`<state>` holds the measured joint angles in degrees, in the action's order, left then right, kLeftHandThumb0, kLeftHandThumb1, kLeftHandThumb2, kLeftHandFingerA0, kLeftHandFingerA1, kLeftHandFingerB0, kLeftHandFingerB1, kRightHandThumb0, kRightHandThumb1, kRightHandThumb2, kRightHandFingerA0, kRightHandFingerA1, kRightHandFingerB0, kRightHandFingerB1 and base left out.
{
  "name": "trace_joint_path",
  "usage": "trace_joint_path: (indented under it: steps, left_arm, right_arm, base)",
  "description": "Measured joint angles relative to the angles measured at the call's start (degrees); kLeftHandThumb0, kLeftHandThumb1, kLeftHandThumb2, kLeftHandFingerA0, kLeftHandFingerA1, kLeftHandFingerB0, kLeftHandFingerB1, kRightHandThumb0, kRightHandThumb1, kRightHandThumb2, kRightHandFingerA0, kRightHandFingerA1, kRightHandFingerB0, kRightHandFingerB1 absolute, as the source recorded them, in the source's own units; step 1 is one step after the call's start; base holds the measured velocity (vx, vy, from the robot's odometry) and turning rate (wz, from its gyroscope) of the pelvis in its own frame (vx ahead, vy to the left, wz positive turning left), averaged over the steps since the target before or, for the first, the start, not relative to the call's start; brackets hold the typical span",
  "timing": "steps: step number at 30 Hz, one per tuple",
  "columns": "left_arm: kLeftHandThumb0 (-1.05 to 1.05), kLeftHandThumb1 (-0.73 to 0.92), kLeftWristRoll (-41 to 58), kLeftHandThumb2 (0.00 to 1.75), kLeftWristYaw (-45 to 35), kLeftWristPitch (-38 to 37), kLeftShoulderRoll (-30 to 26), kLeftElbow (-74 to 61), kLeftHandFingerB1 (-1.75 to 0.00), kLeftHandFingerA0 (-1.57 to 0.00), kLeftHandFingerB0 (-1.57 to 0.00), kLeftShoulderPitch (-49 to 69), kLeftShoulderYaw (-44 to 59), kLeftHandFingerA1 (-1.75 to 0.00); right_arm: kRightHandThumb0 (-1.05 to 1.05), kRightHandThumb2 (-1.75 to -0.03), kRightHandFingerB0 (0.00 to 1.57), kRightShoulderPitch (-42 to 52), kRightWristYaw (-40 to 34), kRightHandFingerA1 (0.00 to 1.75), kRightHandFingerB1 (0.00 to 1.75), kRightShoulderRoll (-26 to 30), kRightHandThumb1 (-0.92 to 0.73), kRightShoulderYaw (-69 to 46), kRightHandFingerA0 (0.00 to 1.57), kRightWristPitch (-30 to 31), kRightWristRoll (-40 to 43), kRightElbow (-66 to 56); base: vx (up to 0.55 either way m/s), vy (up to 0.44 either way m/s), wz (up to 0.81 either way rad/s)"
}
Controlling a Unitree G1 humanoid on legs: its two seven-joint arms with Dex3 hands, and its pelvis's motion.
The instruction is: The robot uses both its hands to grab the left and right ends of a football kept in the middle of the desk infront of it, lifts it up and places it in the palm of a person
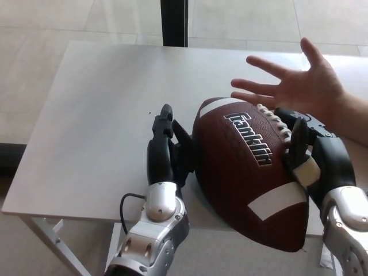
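A brown football [247, 167] with white stripes and white laces is held between my two hands above the white desk [109, 109]. My left hand [168, 152] presses its left side with fingers stretched upward. My right hand [310, 152] presses the right side near the laces. A person's open palm [299, 86] is spread just beyond the ball's far end, fingers pointing left.
The desk's near edge runs below my forearms, with a white leg frame [54, 238] under it. A dark post [173, 23] stands behind the desk's far edge. Tiled floor surrounds the desk.
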<state>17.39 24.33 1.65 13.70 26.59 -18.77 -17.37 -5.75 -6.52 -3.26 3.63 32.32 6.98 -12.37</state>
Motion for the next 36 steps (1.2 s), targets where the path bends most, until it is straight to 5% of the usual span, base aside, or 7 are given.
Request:
trace_joint_path:
  steps: [22,23,25,26,29,30,36]
  left_arm:
    - [-1.00,0.92,9.9,1.03,0.0,6.0,3.2,0.3,0.00,-0.14,0.00,-5.5,8.1,-0.71]
    - [-0.98,0.90,10.2,1.22,0.0,6.2,3.4,0.3,0.00,-0.15,0.00,-5.7,8.4,-0.71]
    - [-0.99,0.92,10.9,1.04,0.0,6.6,3.8,0.6,0.00,-0.09,0.00,-6.3,9.1,-0.70]
    - [-0.97,0.92,11.1,1.39,0.0,6.7,3.9,0.8,-0.07,-0.20,0.00,-6.6,9.3,-0.71]
    - [-1.02,0.91,11.9,1.02,0.0,7.8,3.9,1.7,0.00,-0.14,0.00,-8.5,10.3,-0.68]
    - [-1.02,0.90,12.2,1.02,0.0,8.2,3.9,2.1,-0.01,-0.15,0.00,-9.4,10.8,-0.68]
    - [-1.00,0.83,13.2,0.96,-0.3,9.5,2.7,4.1,-0.16,-0.29,0.00,-11.2,12.5,-0.61]
  right_arm:
    - [-0.84,-1.17,0.48,-8.8,-2.4,0.66,0.53,-8.8,-0.76,-8.3,0.58,9.7,0.0,0.8]
    - [-0.88,-0.74,0.52,-9.2,-2.4,0.60,0.40,-8.8,-0.92,-8.5,0.62,10.0,0.0,0.8]
    - [-0.84,-1.16,0.47,-10.1,-2.5,0.65,0.52,-8.9,-0.75,-9.0,0.57,10.7,0.0,0.9]
    - [-0.87,-0.71,0.51,-10.6,-2.6,0.56,0.39,-8.9,-0.92,-9.3,0.61,11.0,0.0,0.9]
    - [-0.83,-1.14,0.48,-12.9,-2.7,0.64,0.52,-9.1,-0.74,-10.9,0.58,12.2,0.0,1.3]
    - [-0.87,-0.72,0.57,-13.9,-2.7,0.57,0.41,-9.1,-0.92,-11.4,0.64,12.5,0.0,1.5]
    - [-0.87,-0.73,0.55,-21.1,-2.9,0.56,0.39,-9.2,-0.92,-14.1,0.64,14.4,0.0,3.8]
  base:
    - [0.00,0.000,0.00]
    - [0.00,0.000,0.00]
    - [0.00,0.000,0.00]
    - [0.00,0.000,0.00]
    - [0.00,0.000,0.00]
    - [0.00,0.000,0.00]
    - [0.00,0.000,0.00]
